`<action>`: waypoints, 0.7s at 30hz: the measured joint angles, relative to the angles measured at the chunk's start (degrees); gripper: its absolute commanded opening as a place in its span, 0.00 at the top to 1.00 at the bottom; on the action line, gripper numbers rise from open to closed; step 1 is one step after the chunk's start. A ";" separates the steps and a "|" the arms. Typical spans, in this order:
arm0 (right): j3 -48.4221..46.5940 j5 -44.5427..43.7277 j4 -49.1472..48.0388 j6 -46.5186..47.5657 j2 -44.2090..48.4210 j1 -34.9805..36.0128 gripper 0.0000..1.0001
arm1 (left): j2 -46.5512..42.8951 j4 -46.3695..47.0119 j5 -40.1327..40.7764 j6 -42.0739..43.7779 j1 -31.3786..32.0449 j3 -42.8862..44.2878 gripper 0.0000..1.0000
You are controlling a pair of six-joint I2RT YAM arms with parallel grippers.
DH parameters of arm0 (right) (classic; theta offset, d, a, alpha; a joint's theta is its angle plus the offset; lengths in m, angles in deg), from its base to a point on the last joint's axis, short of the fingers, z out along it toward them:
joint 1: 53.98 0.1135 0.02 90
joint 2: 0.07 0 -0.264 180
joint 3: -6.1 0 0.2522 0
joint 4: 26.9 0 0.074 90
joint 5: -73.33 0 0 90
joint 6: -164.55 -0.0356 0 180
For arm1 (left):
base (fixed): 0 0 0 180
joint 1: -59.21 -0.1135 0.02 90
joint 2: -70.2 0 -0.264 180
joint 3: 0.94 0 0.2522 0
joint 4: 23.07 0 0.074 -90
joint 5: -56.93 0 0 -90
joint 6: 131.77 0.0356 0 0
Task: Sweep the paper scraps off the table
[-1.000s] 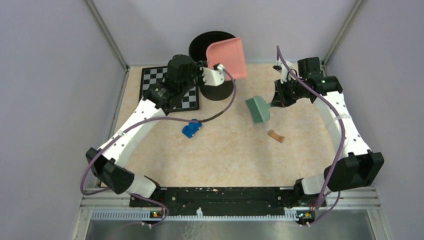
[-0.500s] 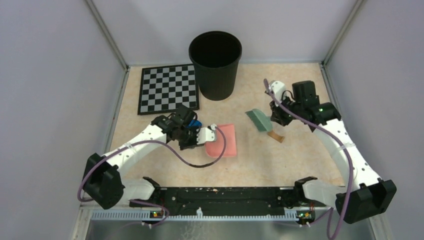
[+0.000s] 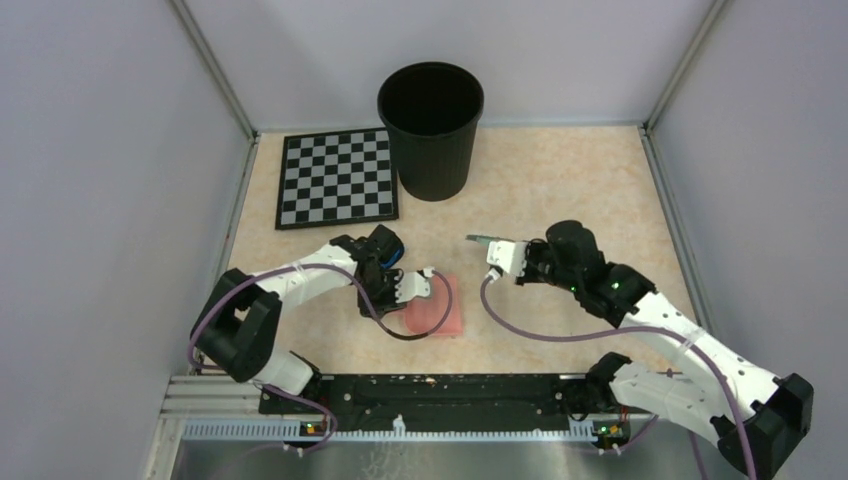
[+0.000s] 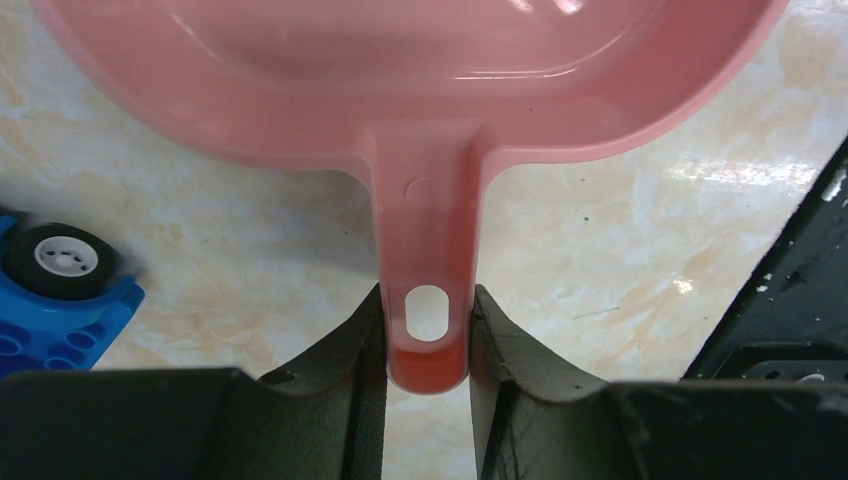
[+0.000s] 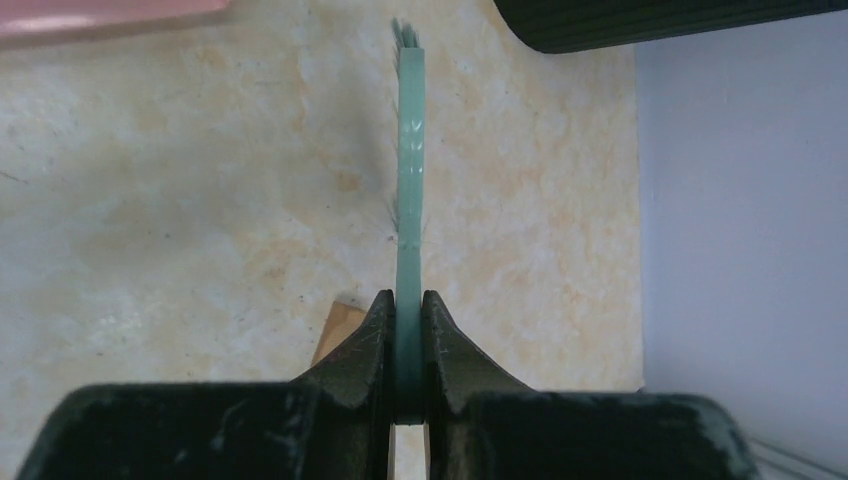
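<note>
Left gripper [image 4: 428,335] pinches the dustpan [image 4: 400,100] by its handle, right gripper [image 5: 408,320] clamps the brush [image 5: 409,150], and the one visible scrap [image 5: 338,322] lies on the table [image 5: 150,200] beside the right jaws — behind the bristles — so a sweep may miss it or flick it past the dustpan.

On the table [image 3: 580,180], mat [image 3: 337,178] left of bin [image 3: 430,130] — dustpan [image 3: 437,308] nearer, brush [image 3: 482,239] to its right.

Plain lilac-grey walls [image 3: 90,150] are enclosing the table [image 3: 560,165] on three sides, with metal posts [image 3: 214,68] rising at the far corners. Soft, even light is falling across everything.
</note>
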 measured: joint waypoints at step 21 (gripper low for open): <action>10.80 3.15 1.25 10.32 2.25 2.47 0.82 | 12.90 -4.42 0.92 -22.18 0.00 15.04 0.73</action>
